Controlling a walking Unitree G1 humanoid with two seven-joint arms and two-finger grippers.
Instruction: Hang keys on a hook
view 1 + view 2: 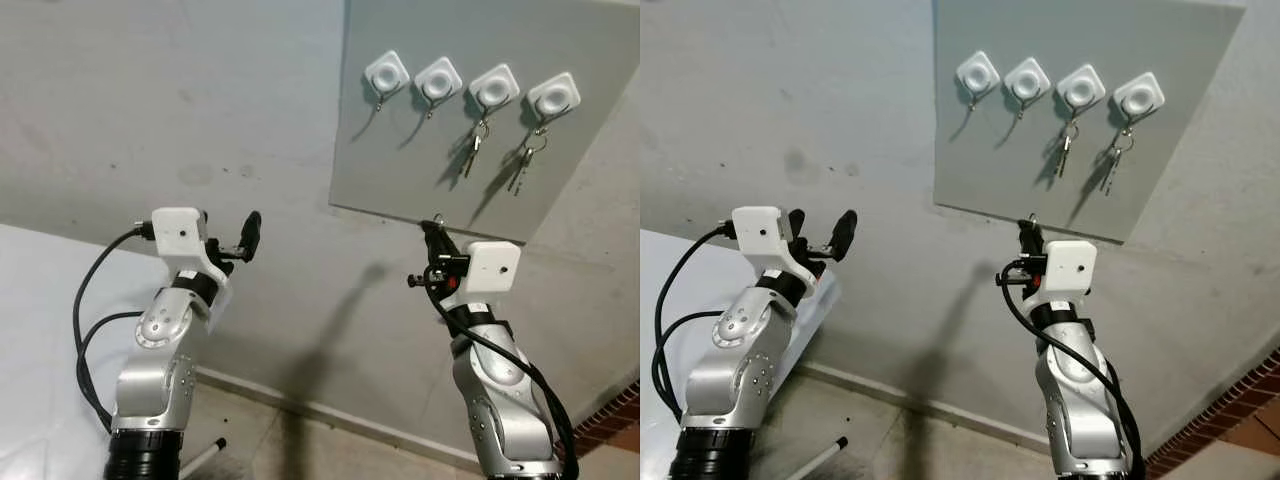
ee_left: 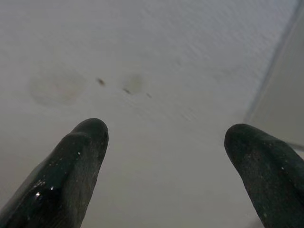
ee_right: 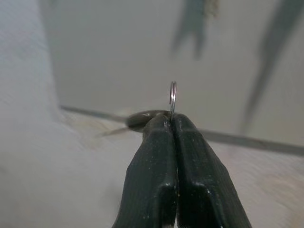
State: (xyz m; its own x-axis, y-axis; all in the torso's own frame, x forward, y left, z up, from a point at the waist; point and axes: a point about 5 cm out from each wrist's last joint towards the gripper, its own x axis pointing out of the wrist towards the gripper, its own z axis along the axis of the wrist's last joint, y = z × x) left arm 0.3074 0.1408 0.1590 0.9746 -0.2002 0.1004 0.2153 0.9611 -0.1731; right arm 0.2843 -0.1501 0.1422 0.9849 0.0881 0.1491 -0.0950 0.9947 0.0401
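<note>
Below board (image 1: 600, 150), key ring (image 3: 173, 97) in right tool (image 3: 172, 124)

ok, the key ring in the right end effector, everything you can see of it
The key ring is a thin metal loop, silvery, seen almost edge-on in the right wrist view. The right end effector is shut on its lower part, so only the upper arc stands above the fingertips, upright. A blurred flat dark shape juts out sideways behind the tips; whether that is a key cannot be told. In the head views the ring sits just below the bottom edge of the grey board, under the hooks, not on any of them.
</note>
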